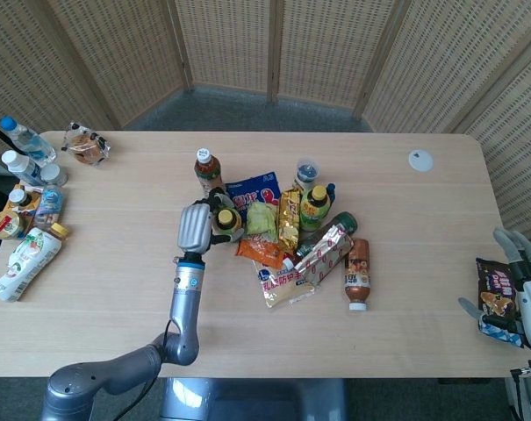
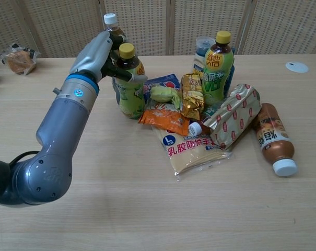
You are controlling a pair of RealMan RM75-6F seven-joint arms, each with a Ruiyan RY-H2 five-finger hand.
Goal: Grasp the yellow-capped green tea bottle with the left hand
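Observation:
The yellow-capped green tea bottle (image 1: 226, 224) (image 2: 129, 86) leans slightly toward me at the left edge of the snack pile. My left hand (image 1: 195, 226) (image 2: 99, 50) is against its left side and grips its upper part, with fingers curled around the neck and shoulder below the yellow cap. A second yellow-capped green bottle (image 1: 314, 207) (image 2: 218, 67) stands at the back of the pile, right of centre, untouched. My right hand (image 1: 521, 291) is at the table's right edge, fingers spread and holding nothing, beside a dark snack packet (image 1: 491, 296).
A white-capped brown bottle (image 1: 206, 166) (image 2: 110, 27) stands just behind the held bottle. Snack packets (image 2: 191, 149) and a lying brown bottle (image 1: 358, 274) (image 2: 274, 137) lie to its right. Several bottles (image 1: 24, 206) crowd the table's left edge. A white disc (image 1: 420, 160) lies far right.

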